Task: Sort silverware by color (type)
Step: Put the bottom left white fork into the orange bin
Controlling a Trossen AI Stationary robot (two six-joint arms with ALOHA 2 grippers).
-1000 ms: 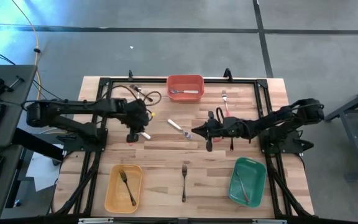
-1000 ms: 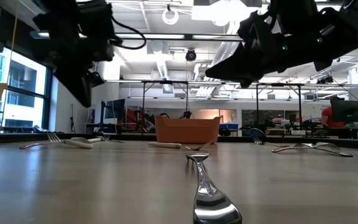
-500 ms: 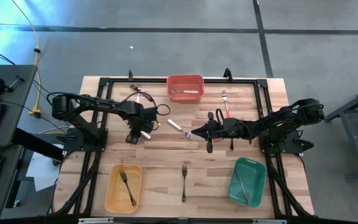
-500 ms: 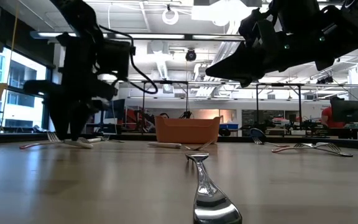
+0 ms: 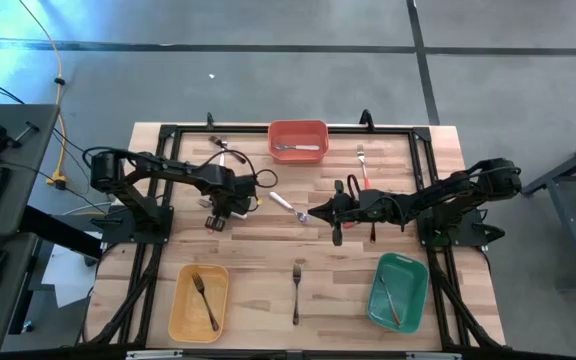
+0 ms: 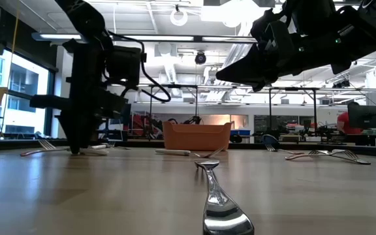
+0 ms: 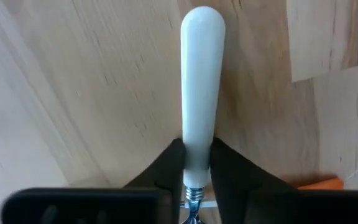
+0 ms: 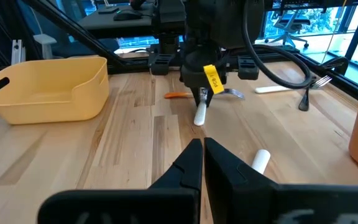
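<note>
Wooden table on a grey workshop floor: sorting partly done, left gripper pinching a white-handled utensil.

High view: the table carries a yellow bin at 7 o'clock with one fork, a red bin at 12 with one piece and a green bin at 5 with one; several pieces lie loose, so most is left. The left gripper sits at 9 o'clock of centre over the white-handled utensil.
Low view: it stands down at the tabletop.
Left wrist view: its fingers are closed narrowly on the handle near the metal neck.
Right wrist view: the right gripper is fully closed, empty, waiting mid-table.
</note>
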